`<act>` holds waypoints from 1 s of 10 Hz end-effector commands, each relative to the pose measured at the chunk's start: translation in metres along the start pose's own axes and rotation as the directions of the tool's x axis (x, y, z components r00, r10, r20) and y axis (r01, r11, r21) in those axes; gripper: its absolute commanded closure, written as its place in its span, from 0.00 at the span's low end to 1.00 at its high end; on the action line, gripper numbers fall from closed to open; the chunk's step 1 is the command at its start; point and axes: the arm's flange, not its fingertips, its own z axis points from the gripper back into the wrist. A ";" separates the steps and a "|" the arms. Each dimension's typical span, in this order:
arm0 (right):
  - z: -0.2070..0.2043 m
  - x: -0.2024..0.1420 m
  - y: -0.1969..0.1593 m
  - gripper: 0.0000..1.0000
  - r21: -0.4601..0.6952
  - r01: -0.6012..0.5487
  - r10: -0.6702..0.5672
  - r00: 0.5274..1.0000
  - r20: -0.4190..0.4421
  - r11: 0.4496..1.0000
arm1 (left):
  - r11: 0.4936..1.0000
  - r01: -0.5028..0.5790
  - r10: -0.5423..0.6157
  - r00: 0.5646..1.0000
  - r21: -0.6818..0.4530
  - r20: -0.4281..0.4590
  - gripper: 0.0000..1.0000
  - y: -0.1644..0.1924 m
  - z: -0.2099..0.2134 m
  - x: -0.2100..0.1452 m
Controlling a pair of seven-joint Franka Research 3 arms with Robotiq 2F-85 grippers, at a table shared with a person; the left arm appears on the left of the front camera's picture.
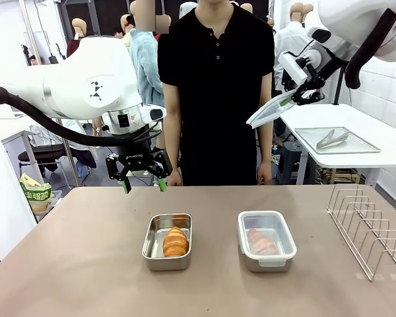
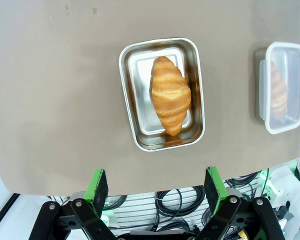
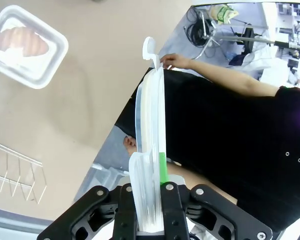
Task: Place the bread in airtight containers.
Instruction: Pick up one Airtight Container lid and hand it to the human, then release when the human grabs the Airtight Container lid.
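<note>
A golden croissant (image 1: 175, 242) (image 2: 170, 95) lies in the open steel tin (image 1: 155, 257) (image 2: 135, 80) at the table's middle left. The second tin (image 1: 266, 241) (image 2: 280, 87) (image 3: 27, 45), to its right, has its clear lid on, and a croissant shows faintly through it. My left gripper (image 1: 144, 185) (image 2: 157, 187) hangs open above the table, behind the open tin, with nothing between its fingers. High at the right, my right gripper (image 1: 297, 98) (image 3: 150, 195) is shut on a clear white-rimmed lid (image 1: 270, 110) (image 3: 150, 130), held edge-on in the air.
A person in a black shirt (image 1: 218, 72) stands at the far edge, hands down. A wire rack (image 1: 369, 228) (image 3: 15, 172) sits at the table's right edge. Behind it, a side table carries a steel tray (image 1: 356, 142) with tongs (image 1: 332, 138).
</note>
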 end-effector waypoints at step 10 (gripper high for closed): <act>0.003 0.003 0.006 1.00 -0.006 0.001 -0.001 1.000 0.006 1.000 | 1.000 -0.001 0.001 1.000 0.004 0.003 0.00 0.001 0.001 -0.001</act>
